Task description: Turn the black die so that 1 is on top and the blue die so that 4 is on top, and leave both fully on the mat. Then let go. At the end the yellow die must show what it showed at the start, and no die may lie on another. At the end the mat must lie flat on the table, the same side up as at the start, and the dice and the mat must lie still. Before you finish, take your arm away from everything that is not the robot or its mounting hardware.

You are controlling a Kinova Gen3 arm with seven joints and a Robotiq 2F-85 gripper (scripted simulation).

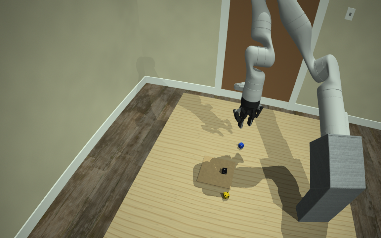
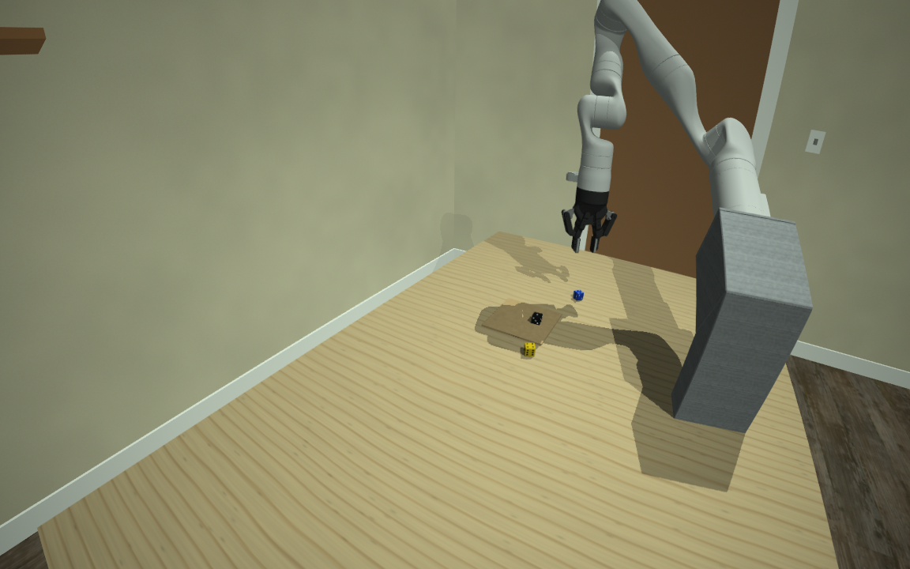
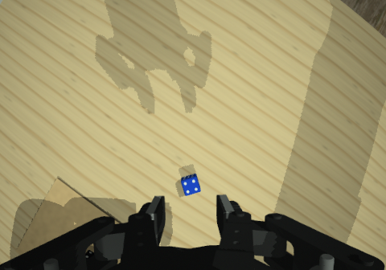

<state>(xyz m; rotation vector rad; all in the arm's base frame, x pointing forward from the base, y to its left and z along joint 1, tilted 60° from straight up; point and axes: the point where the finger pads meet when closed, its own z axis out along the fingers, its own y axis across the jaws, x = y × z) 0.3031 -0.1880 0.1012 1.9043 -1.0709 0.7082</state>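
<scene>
The blue die (image 1: 241, 145) (image 2: 577, 295) (image 3: 190, 185) rests on the bare table behind the mat, off it; the wrist view shows four pips on top. The black die (image 1: 224, 170) (image 2: 536, 318) lies on the thin tan mat (image 1: 208, 174) (image 2: 504, 325) (image 3: 44, 222), near its right side; its top seems to show one pip, but is small. The mat lies flat. The yellow die (image 1: 226, 195) (image 2: 529, 349) stands on the table in front of the mat, seemingly 4 up. My gripper (image 1: 245, 125) (image 2: 584, 250) (image 3: 190, 208) points down, open and empty, high above the table behind the blue die.
The wooden table (image 1: 162, 192) (image 2: 374, 438) carries a tall grey block (image 1: 347, 162) (image 2: 762, 269) under the arm's base at the right. Arm shadows cross the mat and table. Walls and a brown door (image 1: 233, 44) stand behind.
</scene>
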